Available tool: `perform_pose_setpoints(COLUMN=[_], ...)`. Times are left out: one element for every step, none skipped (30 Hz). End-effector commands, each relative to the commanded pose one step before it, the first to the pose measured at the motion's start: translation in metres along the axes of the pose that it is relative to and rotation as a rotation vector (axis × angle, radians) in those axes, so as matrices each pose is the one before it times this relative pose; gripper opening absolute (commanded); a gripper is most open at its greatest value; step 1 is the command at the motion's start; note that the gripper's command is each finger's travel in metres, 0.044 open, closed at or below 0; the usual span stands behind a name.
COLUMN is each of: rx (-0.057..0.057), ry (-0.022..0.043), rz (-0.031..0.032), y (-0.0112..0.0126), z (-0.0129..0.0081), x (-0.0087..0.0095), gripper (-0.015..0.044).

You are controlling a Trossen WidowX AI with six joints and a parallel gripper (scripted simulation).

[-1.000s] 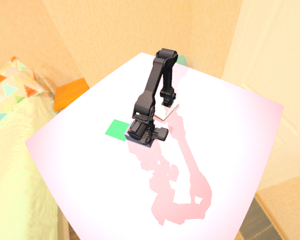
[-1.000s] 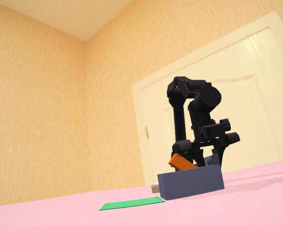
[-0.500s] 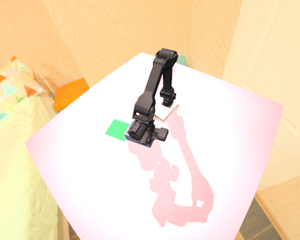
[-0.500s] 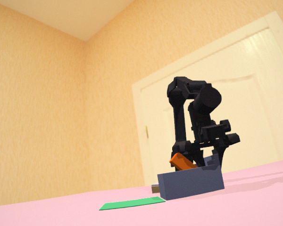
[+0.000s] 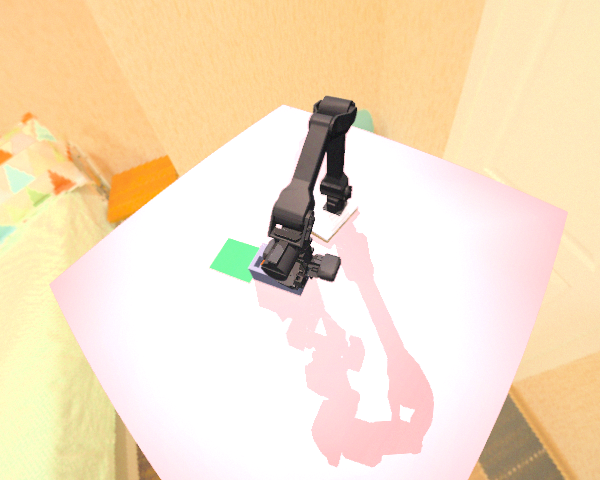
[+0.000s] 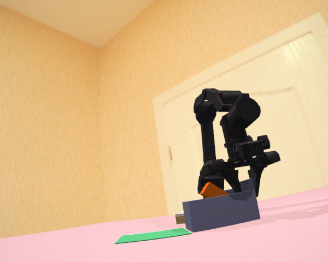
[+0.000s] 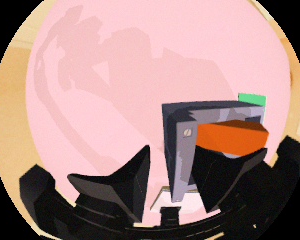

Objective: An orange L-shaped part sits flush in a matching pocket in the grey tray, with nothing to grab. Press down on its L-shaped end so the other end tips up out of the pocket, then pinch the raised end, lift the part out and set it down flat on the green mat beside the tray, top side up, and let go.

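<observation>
The orange L-shaped part [image 6: 212,190] [image 7: 233,136] is tilted in the grey tray [image 6: 220,211] [image 5: 255,269] [image 7: 178,160]. Its end nearer the green mat stands up above the tray's rim; its other end is down in the pocket. My gripper [image 6: 246,191] [image 7: 172,154] is partly open and holds nothing. One finger reaches down into the tray onto the part's low end, and the other hangs outside the tray's wall. The green mat [image 5: 233,259] [image 6: 152,235] [image 7: 252,99] lies flat beside the tray, with nothing on it.
The arm's base stands on a white plate [image 5: 336,224] behind the tray. The small brown thing past the tray's side is the edge of that plate. An orange cushion [image 5: 140,186] and a bed lie off the table's left edge.
</observation>
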State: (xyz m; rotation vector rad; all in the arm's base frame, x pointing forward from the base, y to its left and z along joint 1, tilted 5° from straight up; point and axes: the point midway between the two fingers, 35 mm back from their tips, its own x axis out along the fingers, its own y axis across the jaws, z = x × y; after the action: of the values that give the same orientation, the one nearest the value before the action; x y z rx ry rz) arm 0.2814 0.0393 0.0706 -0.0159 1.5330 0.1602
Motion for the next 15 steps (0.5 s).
perform_pose_setpoints(rx=[0.0083,0.0,0.0,0.0,0.0,0.0,0.0,0.0,0.0,0.0,0.0,0.0,0.0,0.0,0.0], ry=[-0.0011,-0.00006,-0.00008,-0.00009,-0.00008,-0.00005,-0.00001,0.00005,0.00012,0.00014,0.00011,0.00004,0.0,0.0,0.0], rz=[-0.00491,-0.00009,-0.00013,-0.00017,-0.00018,-0.0002,-0.00022,-0.00024,-0.00024,-0.00018,-0.0001,-0.00003,0.0,0.0,0.0], y=[0.00099,-0.00053,-0.00078,-0.00107,-0.00118,-0.00132,-0.00148,-0.0016,-0.00163,-0.00126,-0.00074,-0.00024,0.0,0.0,0.0], z=[0.00088,0.00072,0.00094,0.00106,0.00087,0.00059,0.00017,-0.00043,-0.00117,-0.00148,-0.00114,-0.00042,0.0,0.0,0.0], x=[-0.00523,-0.0039,-0.00579,-0.00796,-0.00889,-0.01007,-0.01148,-0.01283,-0.01358,-0.01099,-0.00668,-0.00223,0.0,0.0,0.0], gripper=[0.018,0.018,0.018,0.018,0.018,0.018,0.018,0.018,0.018,0.018,0.018,0.018,0.018,0.018,0.018])
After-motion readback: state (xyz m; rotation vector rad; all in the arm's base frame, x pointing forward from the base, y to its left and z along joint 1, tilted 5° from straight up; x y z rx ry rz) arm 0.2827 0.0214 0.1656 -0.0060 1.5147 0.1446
